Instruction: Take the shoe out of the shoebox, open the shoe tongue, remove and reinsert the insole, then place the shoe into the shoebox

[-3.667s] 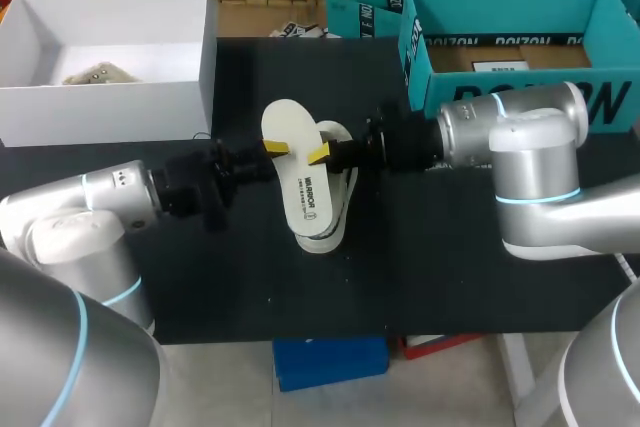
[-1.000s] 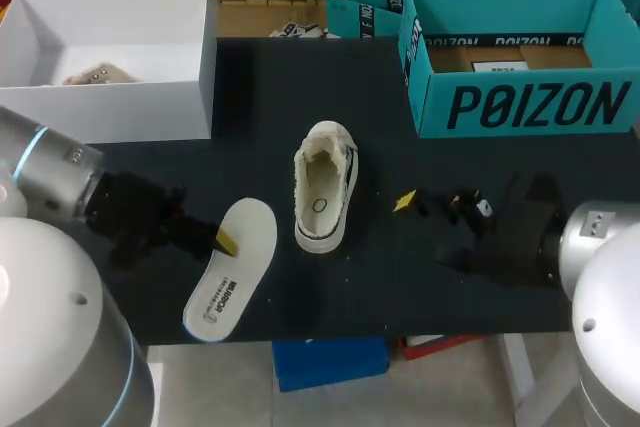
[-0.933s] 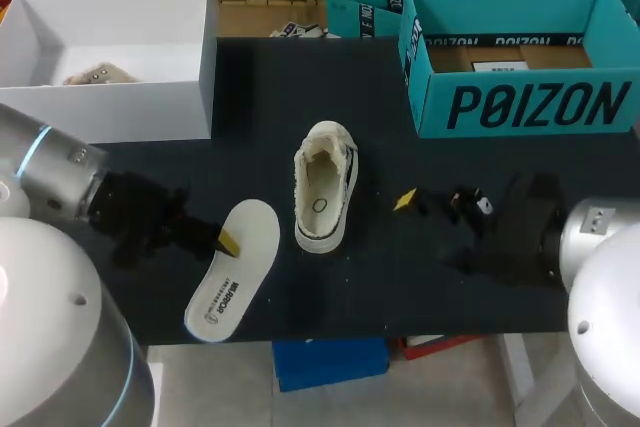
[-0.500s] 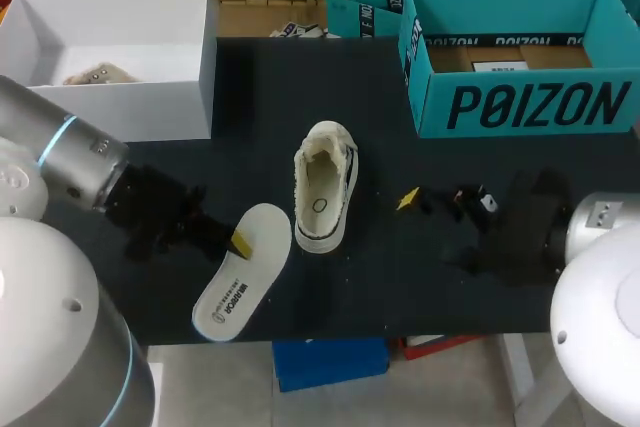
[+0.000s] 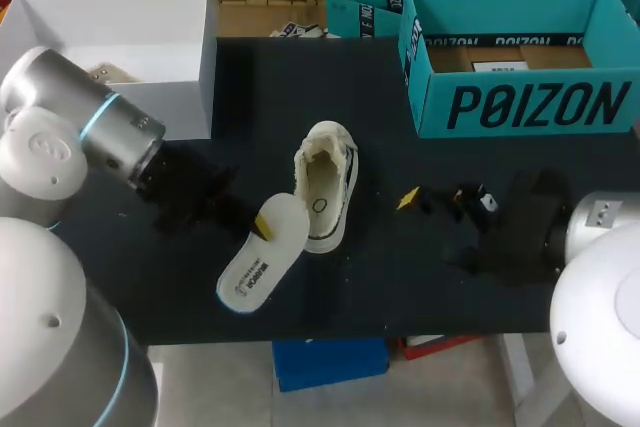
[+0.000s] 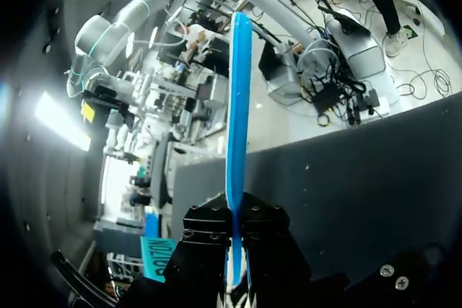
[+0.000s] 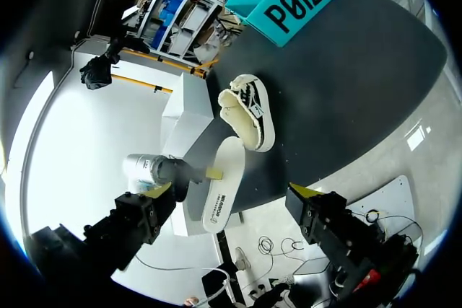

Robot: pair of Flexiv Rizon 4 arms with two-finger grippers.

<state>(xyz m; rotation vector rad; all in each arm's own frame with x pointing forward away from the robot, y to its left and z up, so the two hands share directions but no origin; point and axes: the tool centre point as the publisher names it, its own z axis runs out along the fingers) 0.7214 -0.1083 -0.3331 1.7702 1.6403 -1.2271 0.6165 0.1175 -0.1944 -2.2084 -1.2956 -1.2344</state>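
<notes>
The white low shoe (image 5: 322, 187) lies on the black table (image 5: 300, 87) with its opening up and the lining showing. My left gripper (image 5: 262, 230) is shut on the white insole (image 5: 262, 252), whose far end touches the shoe's left side. In the left wrist view the insole (image 6: 238, 106) runs edge-on as a thin blue strip out from between the black fingers (image 6: 216, 239). My right gripper (image 5: 410, 205) hovers open to the right of the shoe. From the right wrist the shoe (image 7: 249, 110) and the insole (image 7: 224, 192) lie far ahead of that open gripper (image 7: 231, 190).
An open white shoebox (image 5: 110, 97) stands at the back left, showing as a white box (image 7: 184, 117) beyond the shoe in the right wrist view. Teal boxes (image 5: 520, 107) stand at the back right. The table's front edge (image 5: 330, 332) is close below the insole.
My left gripper has carried the insole from above the shoe to its left side. The right arm has moved up and away to the right.
</notes>
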